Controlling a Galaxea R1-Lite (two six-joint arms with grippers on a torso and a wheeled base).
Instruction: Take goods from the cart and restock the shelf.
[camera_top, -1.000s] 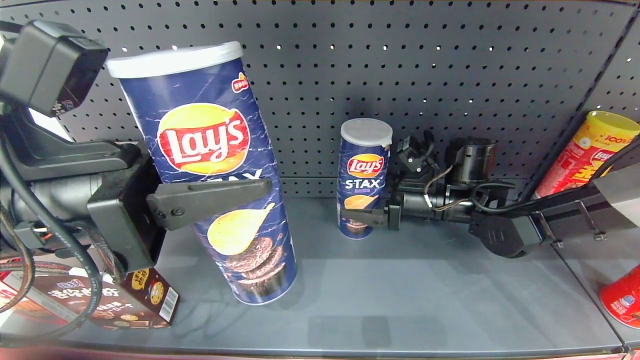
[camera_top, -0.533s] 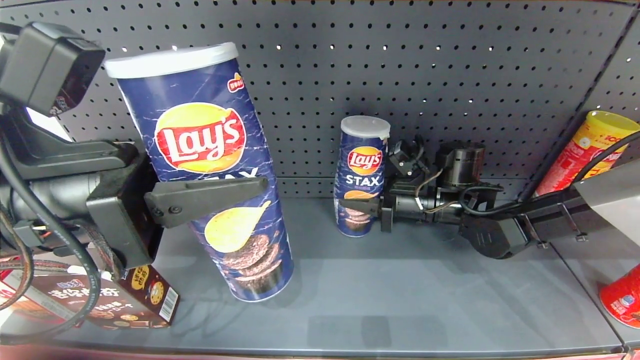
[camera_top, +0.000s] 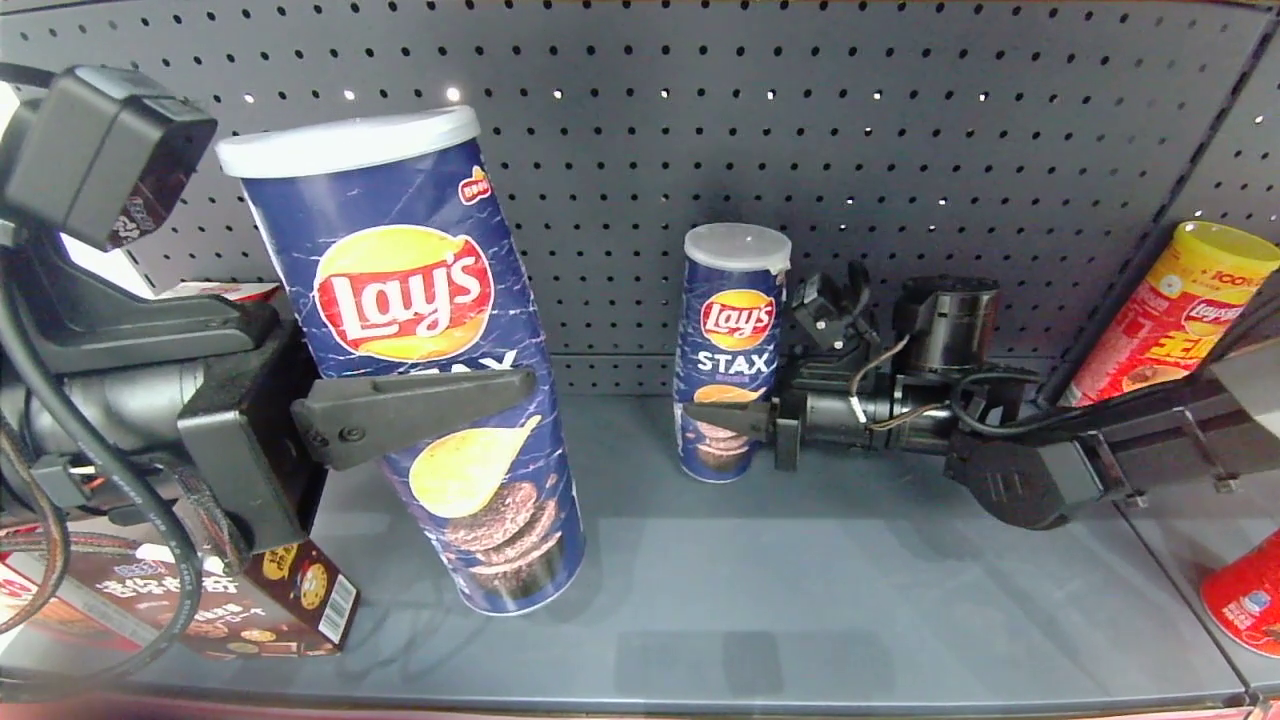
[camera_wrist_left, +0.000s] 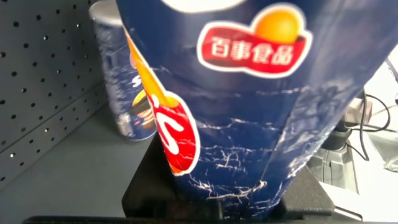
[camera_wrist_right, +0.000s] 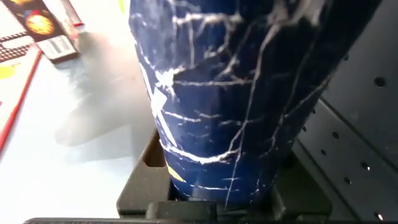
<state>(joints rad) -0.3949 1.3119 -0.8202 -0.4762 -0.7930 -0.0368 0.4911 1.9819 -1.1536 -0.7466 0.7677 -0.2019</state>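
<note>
Near chip can (camera_top: 400, 300): lidded, tilted, in left claw (camera_top: 495, 385) | far chip can (camera_top: 735, 330): lidded, in right claw (camera_top: 715, 416)

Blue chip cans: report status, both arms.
Left gripper shut on near can, can tilted. Right gripper shut on far can, roughly upright by pegboard. Brown box lies close beside near can's base.

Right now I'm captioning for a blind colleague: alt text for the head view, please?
At a grey shelf, the left hand holds a tilted blue can near the front and the right hand an upright blue can by the pegboard. A brown box lies at front left.
</note>
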